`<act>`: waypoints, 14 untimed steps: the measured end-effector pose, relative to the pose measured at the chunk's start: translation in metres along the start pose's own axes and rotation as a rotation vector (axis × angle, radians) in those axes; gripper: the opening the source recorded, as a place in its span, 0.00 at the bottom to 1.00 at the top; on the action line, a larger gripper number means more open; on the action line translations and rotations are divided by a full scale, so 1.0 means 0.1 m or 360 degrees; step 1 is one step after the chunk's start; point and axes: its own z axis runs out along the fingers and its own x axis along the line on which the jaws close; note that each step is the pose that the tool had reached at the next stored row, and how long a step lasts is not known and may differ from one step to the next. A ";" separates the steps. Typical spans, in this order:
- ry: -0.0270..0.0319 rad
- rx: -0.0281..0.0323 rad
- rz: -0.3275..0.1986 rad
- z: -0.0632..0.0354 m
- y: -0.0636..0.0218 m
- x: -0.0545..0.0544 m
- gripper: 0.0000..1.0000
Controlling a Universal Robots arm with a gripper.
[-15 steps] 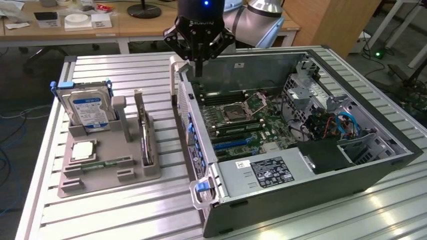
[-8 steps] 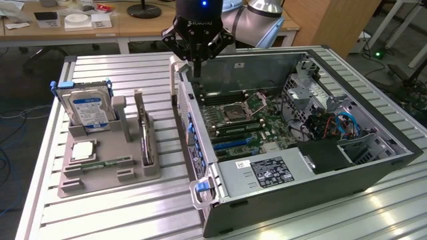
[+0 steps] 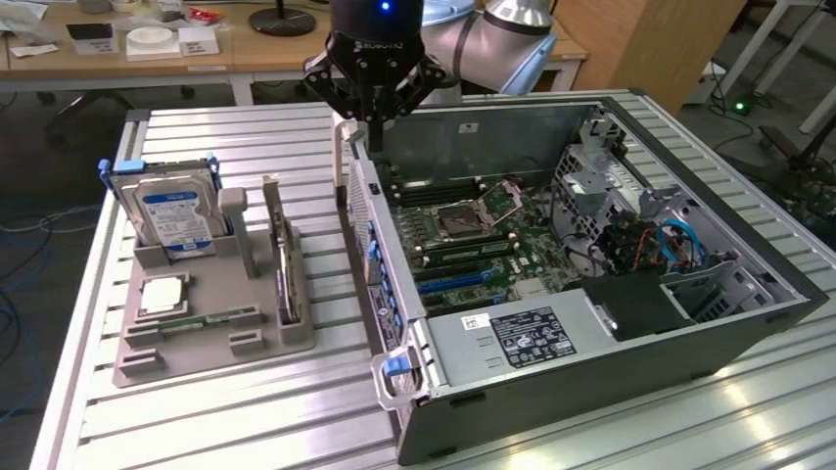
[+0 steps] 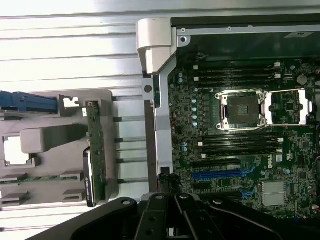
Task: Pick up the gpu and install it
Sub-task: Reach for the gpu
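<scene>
The gpu (image 3: 285, 266) stands on edge in a slot of the grey holder (image 3: 209, 338) on the slatted table, at the exterior view's left of the open computer case (image 3: 731, 323). In the wrist view the gpu (image 4: 95, 145) shows as a thin green board with a dark face. My gripper (image 3: 376, 119) hangs above the case's back corner, well behind and to the right of the gpu in the exterior view. Its fingers meet at the tips, shut, with nothing between them. In the wrist view the gripper (image 4: 167, 192) sits over the case wall beside the motherboard (image 4: 240, 145).
A silver hard drive (image 3: 176, 217) with a blue-white label stands at the holder's back. A processor chip (image 3: 163, 294) and a narrow memory stick (image 3: 196, 320) lie in it. The case's wall (image 3: 372, 245) rises between holder and motherboard (image 3: 477, 235). A desk stands behind.
</scene>
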 end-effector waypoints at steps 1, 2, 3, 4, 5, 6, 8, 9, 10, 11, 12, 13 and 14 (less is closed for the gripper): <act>-0.00001 -0.00001 0.0000 0.000 -0.001 0.01 0.11; 0.00000 -0.00001 0.0000 0.000 -0.003 0.02 0.11; 0.00000 0.00000 0.0000 -0.001 -0.004 0.03 0.11; 0.00000 -0.00001 0.0000 0.000 -0.005 0.04 0.11; -0.00001 -0.00002 0.0000 0.000 -0.007 0.05 0.11; -0.00001 0.00000 0.0000 -0.001 -0.009 0.06 0.11; -0.00001 -0.00003 0.0000 -0.001 -0.013 0.08 0.11; 0.00001 -0.00001 0.0000 -0.001 -0.014 0.09 0.11; 0.00000 -0.00001 0.0000 -0.001 -0.016 0.10 0.11; -0.00001 -0.00002 0.0000 -0.001 -0.016 0.11 0.11; -0.00002 -0.00002 0.0000 -0.001 -0.017 0.11 0.11; -0.00001 -0.00002 0.0000 -0.001 -0.017 0.12 0.11; 0.00001 0.00000 0.0000 -0.002 -0.018 0.13 0.11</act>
